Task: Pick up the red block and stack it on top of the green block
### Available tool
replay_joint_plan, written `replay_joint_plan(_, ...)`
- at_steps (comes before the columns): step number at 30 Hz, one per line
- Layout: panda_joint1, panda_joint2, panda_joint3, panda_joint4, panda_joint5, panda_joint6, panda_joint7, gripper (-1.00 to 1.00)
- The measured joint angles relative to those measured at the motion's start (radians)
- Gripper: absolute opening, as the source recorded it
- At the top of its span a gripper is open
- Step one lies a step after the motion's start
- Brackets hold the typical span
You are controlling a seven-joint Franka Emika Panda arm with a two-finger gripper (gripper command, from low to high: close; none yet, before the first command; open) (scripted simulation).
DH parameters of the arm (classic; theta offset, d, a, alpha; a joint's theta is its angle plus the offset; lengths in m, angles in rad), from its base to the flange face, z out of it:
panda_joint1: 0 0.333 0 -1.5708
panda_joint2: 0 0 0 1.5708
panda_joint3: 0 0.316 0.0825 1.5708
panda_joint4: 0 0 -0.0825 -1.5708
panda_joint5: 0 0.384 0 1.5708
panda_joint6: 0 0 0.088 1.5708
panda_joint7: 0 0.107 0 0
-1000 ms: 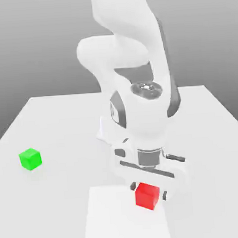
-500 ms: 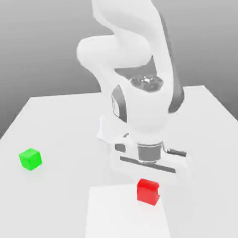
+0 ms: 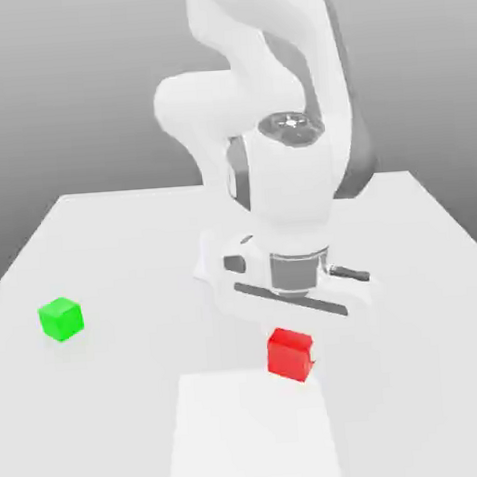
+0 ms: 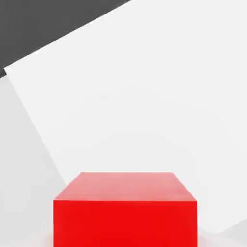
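Observation:
The red block [image 3: 290,357] hangs just under the hand of my gripper [image 3: 291,345], which is shut on it and holds it a little above the table. In the hand view the red block [image 4: 125,210] sits close up, with the table well below it. The green block [image 3: 61,319] rests on the table far toward the exterior view's left, apart from the arm. My fingertips are hidden behind the red block.
A brighter white square patch [image 3: 251,432] lies on the white table [image 3: 425,270] under and in front of the held block; the same white patch [image 4: 144,106] spreads beneath it in the hand view. The arm's base and links rise behind the hand.
The gripper has shut on the red block and risen with it, lifting it off the white patch. The green block has stayed put.

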Motion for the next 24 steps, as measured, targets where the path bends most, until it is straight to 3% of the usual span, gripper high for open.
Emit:
replay_joint_plan(3,-0.192,-0.029,-0.1,-0.012,-0.036,-0.027,-0.018,-1.0)
replay_joint_plan(14,-0.6,-0.171,-0.449,-0.061,-0.116,-0.096,-0.102,-1.0)
replay_joint_plan(19,-0.613,-0.064,-0.484,-0.057,-0.079,0.011,-0.137,-1.0)
replay_joint_plan(23,-0.597,0.06,-0.459,-0.056,0.061,0.127,-0.234,-1.0)
replay_joint_plan(24,-0.6,0.078,-0.448,-0.055,0.091,0.144,-0.256,1.0)
